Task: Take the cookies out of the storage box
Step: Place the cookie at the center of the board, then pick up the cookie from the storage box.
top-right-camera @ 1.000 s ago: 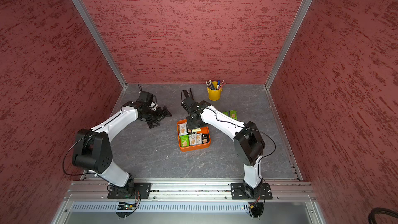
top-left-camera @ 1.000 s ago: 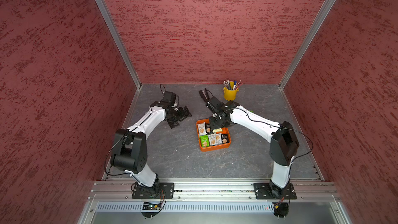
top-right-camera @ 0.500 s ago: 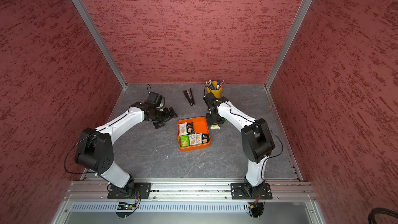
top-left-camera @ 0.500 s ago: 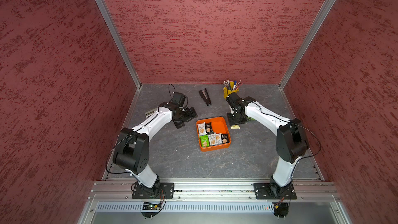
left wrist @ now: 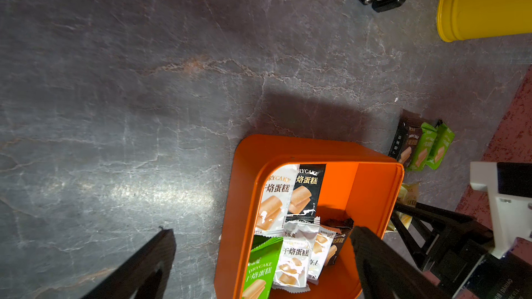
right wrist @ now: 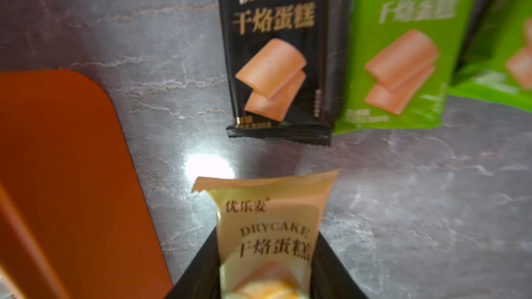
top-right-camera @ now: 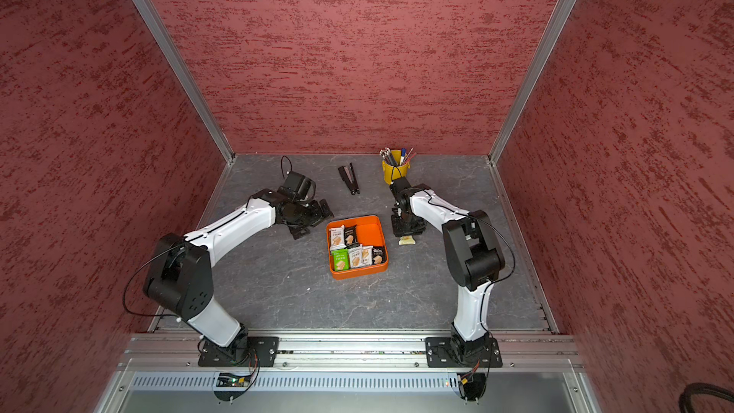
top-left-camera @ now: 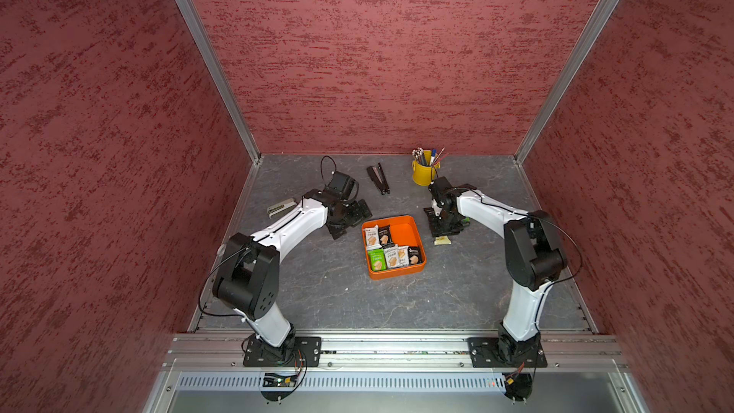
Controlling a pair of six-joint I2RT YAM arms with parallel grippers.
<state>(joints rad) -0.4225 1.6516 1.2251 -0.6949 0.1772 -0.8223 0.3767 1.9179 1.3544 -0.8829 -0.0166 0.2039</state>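
Note:
The orange storage box (top-left-camera: 401,228) (top-right-camera: 369,230) sits mid-table with several cookies (top-left-camera: 391,256) (left wrist: 290,225) inside; its far right corner is bare. My right gripper (top-left-camera: 441,232) (right wrist: 266,257) is just right of the box, low over the table, shut on a pale yellow cookie packet (right wrist: 267,234) (top-left-camera: 442,240). A black packet (right wrist: 276,61) and green packets (right wrist: 403,61) lie on the table beyond it. My left gripper (top-left-camera: 351,221) (left wrist: 262,230) is open and empty at the box's far left corner.
A yellow pen bucket (top-left-camera: 423,172) stands at the back, close behind my right wrist. A black stapler (top-left-camera: 379,179) lies at the back centre. A grey stapler-like bar (top-left-camera: 281,207) lies by the left wall. Red walls enclose three sides.
My right arm has swung from over the box to its right side, carrying the pale yellow packet down near the table. My left arm has moved right, toward the box.

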